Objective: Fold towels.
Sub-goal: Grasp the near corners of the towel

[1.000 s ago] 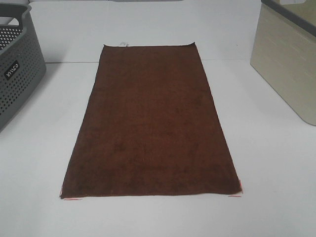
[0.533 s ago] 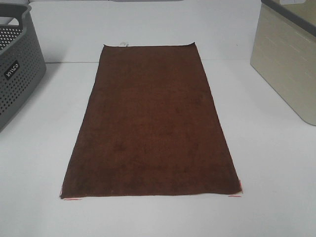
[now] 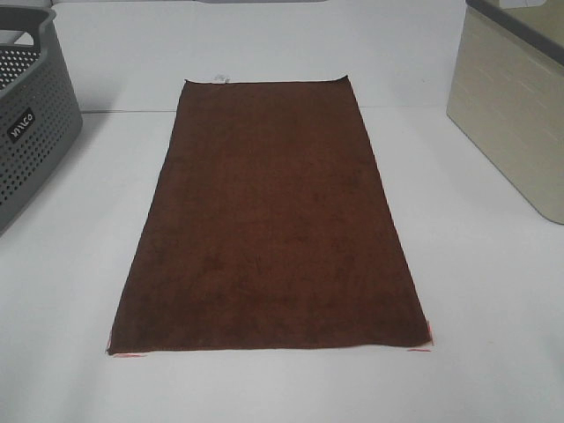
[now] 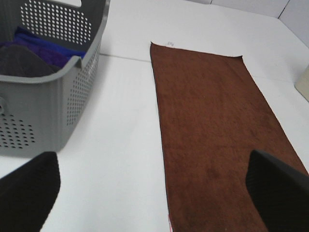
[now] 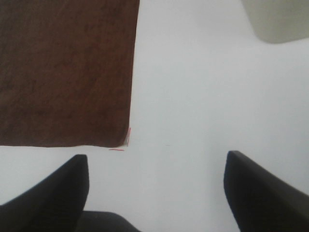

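The dark reddish-brown towel [image 3: 269, 220] lies flat and unfolded along the middle of the white table, with a small white tag [image 3: 220, 79] at its far short edge. It also shows in the left wrist view [image 4: 217, 121] and in the right wrist view [image 5: 65, 67]. Neither gripper shows in the exterior high view. The left gripper [image 4: 154, 193] is open and empty, near the towel's near left part. The right gripper [image 5: 154, 186] is open and empty, just in front of the towel's near right corner [image 5: 126, 141].
A grey perforated basket [image 3: 31, 132] stands at the left of the table and holds purple and grey cloths [image 4: 29, 55]. A beige bin [image 3: 515, 110] with a grey rim stands at the right. Small red marks [image 3: 419, 350] lie at the towel's near corners.
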